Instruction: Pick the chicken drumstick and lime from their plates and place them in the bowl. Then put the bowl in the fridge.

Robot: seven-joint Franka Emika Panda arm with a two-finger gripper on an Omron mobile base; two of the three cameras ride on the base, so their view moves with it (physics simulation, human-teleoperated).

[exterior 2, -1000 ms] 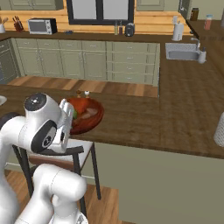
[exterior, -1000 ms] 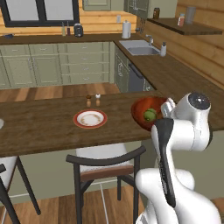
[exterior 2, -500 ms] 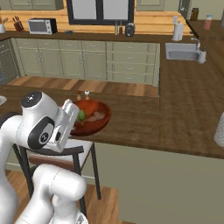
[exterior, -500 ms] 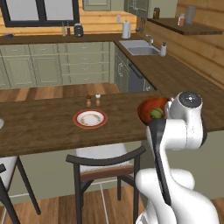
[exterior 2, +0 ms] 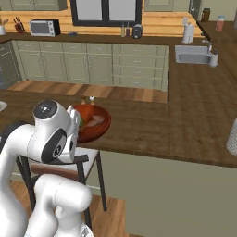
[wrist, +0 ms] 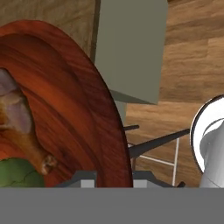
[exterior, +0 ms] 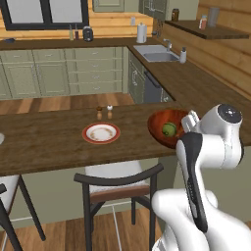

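Note:
The reddish-brown wooden bowl (exterior: 158,128) hangs just above the counter's near edge at its right end. Inside it lie the green lime (exterior: 169,129) and the chicken drumstick (exterior 2: 96,120). In the hand view my gripper (wrist: 114,178) is shut on the bowl's rim (wrist: 94,113), with the drumstick (wrist: 19,120) and the lime (wrist: 12,173) at the left. The red-rimmed plate (exterior: 101,133) lies bare on the counter. A sliver of the white plate (exterior: 1,138) shows at the left edge. The fridge is out of view.
Two small shakers (exterior: 104,112) stand behind the red-rimmed plate. A dark chair (exterior: 117,181) is tucked under the counter just left of my arm. A sink (exterior: 156,53) sits in the far counter. A pale jar (exterior 2: 233,136) stands at the right.
The bowl has shifted a little to the right in my grip, and my arm's upper joint has swung slightly. The plates and the views have not moved.

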